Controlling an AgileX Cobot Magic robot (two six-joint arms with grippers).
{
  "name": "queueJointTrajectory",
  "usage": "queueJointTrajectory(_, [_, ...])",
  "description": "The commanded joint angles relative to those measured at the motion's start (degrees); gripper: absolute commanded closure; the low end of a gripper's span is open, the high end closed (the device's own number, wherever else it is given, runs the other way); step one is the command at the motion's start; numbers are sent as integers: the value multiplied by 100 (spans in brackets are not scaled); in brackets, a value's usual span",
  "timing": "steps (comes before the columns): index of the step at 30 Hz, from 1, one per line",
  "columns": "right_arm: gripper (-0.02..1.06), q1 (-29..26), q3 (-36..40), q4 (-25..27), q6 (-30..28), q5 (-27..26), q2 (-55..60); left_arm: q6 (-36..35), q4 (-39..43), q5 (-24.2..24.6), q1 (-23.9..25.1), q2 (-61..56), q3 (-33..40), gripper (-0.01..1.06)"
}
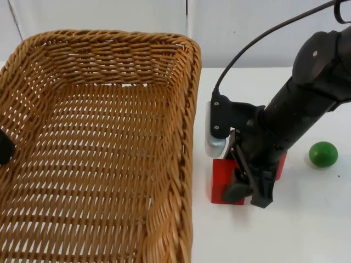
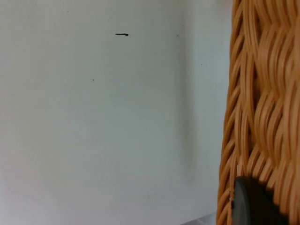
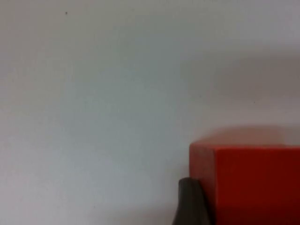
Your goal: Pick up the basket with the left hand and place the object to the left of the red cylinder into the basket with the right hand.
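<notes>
The woven wicker basket [image 1: 98, 137] looms large and near, resting on the table. My left gripper [image 1: 4, 148] is shut on its left wall, and one black fingertip [image 2: 255, 204] presses on the weave of the basket [image 2: 267, 93]. My right gripper [image 1: 249, 192] is down over a red block [image 1: 222, 189] just right of the basket. The red block [image 3: 253, 183] sits hard against the gripper, on the white table. A second red piece [image 1: 281, 164] peeks out from behind the right arm, and its shape is hidden.
A green ball [image 1: 322, 154] rests on the white table [image 1: 307, 230] to the right of the right arm. The basket's right rim [image 1: 189, 164] stands close to the red block. The grey partition wall [image 1: 236, 27] closes off the back.
</notes>
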Motion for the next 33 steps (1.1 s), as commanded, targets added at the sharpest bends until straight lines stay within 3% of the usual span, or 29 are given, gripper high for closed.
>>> queueJointTrajectory(1, [105, 28, -16, -24, 4, 15, -107, -31, -188, 9, -22, -71, 9, 105])
queueJointTrajectory(16, [105, 28, -16, -70, 360, 493, -1591, -31, -168, -48, -22, -71, 9, 105])
queueJointTrajectory(23, [105, 28, -16, -1510, 1508, 1039, -1990, -31, -168, -58, -22, -71, 9, 105])
queueJointTrajectory(33, [105, 28, -16, -1533, 1717, 1731, -2503, -16, -168, -72, -22, -71, 9, 105])
